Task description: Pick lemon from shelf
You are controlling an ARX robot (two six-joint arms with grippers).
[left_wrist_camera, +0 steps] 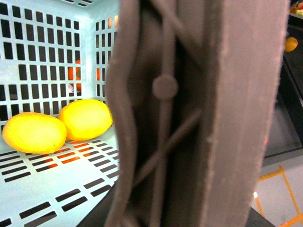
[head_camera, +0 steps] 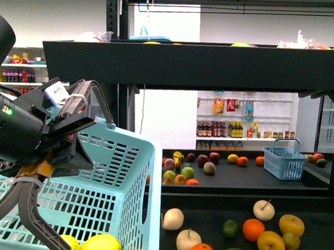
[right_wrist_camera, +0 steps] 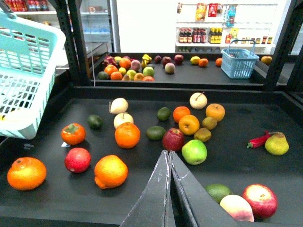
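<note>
Two yellow lemons (left_wrist_camera: 86,118) lie side by side on the floor of the light blue basket (head_camera: 119,184); they also show low in the front view as lemons (head_camera: 100,245). My left gripper (head_camera: 79,140) is shut on the basket's grey handle (left_wrist_camera: 189,118), holding the basket in front of the black shelf (head_camera: 187,64). My right gripper (right_wrist_camera: 168,153) is shut with nothing in it. It hovers over the shelf tray (right_wrist_camera: 284,175), among loose oranges, apples and limes. It does not show in the front view.
Mixed fruit covers the near tray (head_camera: 318,234), including an orange (right_wrist_camera: 127,135), a green apple (right_wrist_camera: 194,151) and a red chilli (right_wrist_camera: 259,140). A small blue basket (right_wrist_camera: 239,62) stands on the far tray. Black uprights (right_wrist_camera: 75,42) flank the tray. White wall shelving (head_camera: 223,128) holds bottles.
</note>
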